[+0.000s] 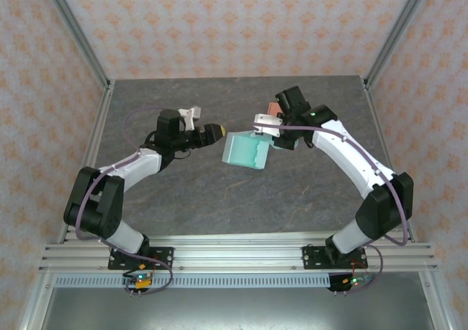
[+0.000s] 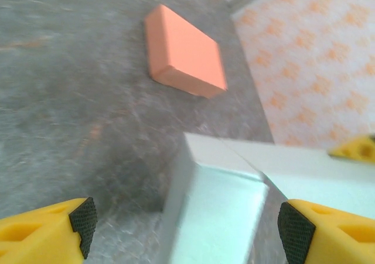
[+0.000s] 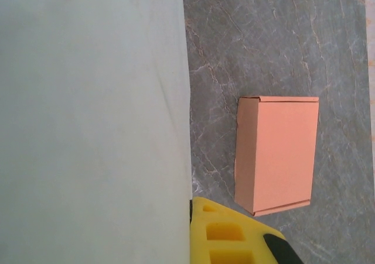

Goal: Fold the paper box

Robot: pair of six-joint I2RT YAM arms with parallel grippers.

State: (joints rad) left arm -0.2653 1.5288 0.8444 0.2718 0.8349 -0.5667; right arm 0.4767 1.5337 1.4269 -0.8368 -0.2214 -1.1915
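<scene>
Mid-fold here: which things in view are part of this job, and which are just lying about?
In the job: mint paper box, right gripper shut on it, left gripper open beside it.
Lying about: orange box, closed, on the table.

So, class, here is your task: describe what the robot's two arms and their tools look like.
The left arm and right arm have white curved shells, black joints and thin purplish cables. The left tool and right tool end in yellow plastic fingers with black textured pads.
</scene>
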